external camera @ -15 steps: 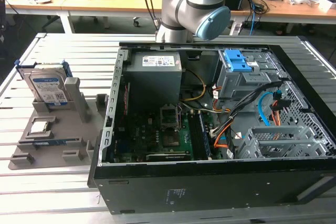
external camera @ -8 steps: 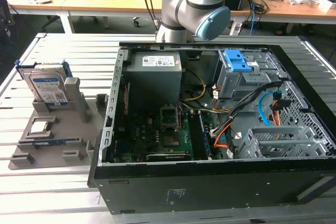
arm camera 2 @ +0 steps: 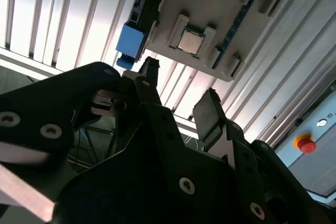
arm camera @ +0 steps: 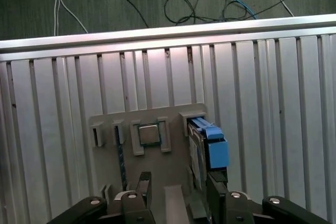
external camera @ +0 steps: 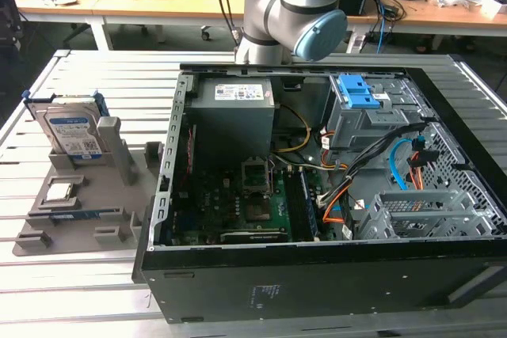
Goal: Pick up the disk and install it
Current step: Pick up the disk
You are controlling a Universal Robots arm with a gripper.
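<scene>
over slatted metal table (external camera: 111, 77): hanging with gripper (arm camera: 178, 184) jaws spread apart, gripping nothing; spotting the disk (external camera: 73, 128) standing on edge in grey holder (external camera: 95, 184), at exterior view's left of open computer case (external camera: 317, 275).

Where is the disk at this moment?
At the exterior view's left, the disk stands on edge in the grey holder, outside the computer case, just beyond the small square chip.
</scene>
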